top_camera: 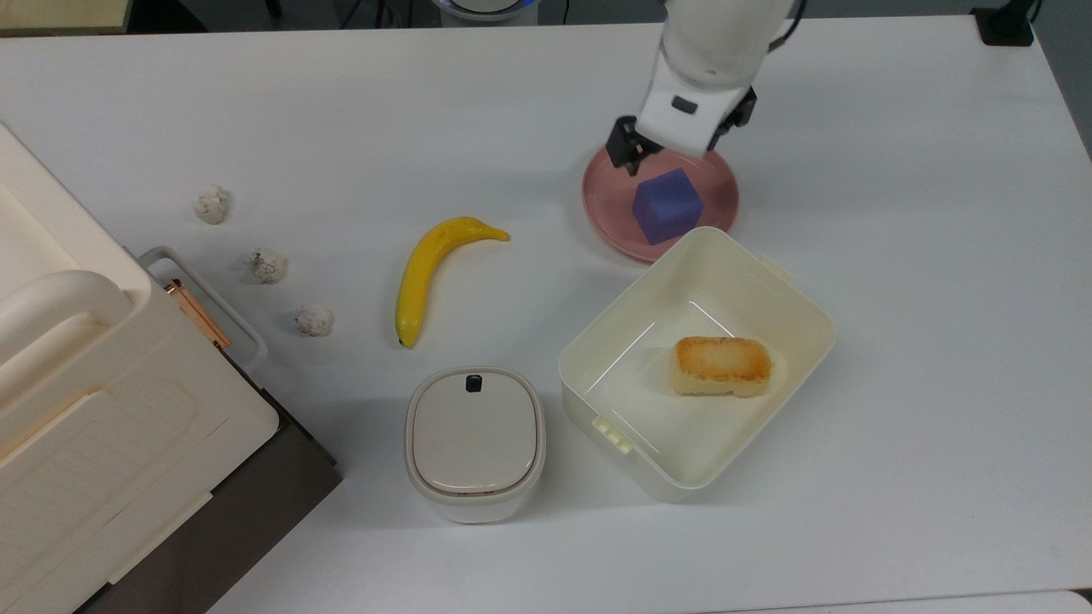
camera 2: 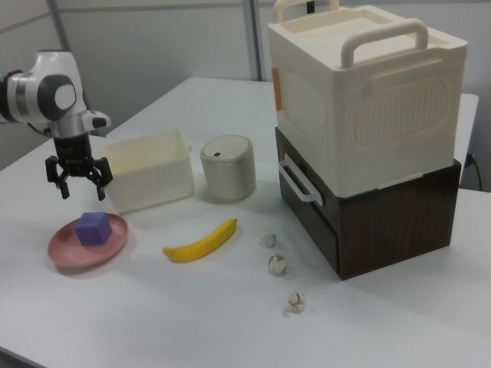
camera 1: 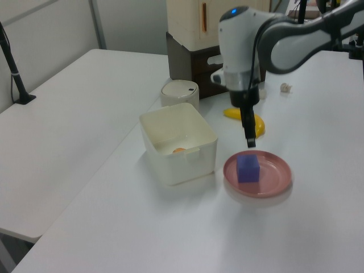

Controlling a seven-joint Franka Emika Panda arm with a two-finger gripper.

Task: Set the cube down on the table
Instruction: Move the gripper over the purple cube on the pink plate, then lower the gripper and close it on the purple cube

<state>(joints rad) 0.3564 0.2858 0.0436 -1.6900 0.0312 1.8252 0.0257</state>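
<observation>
gripper [camera 2: 79, 179]: fingers spread apart, empty, hanging above the plate, clear of the cube | cube [top_camera: 667, 205]: sits on pink plate [top_camera: 611, 201], untouched | plate rests on table [top_camera: 896, 256], just beside cream box [top_camera: 802, 358] with bread piece [top_camera: 722, 366] inside | banana [top_camera: 431, 269] to the top view's left of the plate

Small blue-purple cube [top_camera: 667, 205] sits on round pink plate [top_camera: 610, 205], toward the white table's [top_camera: 938, 256] far edge in the top view. Open cream plastic box [top_camera: 793, 290] just nearer, close to the plate's rim; toasted bread piece [top_camera: 722, 366] inside. Yellow banana [top_camera: 431, 273] lies toward the top view's left of the plate.
</observation>
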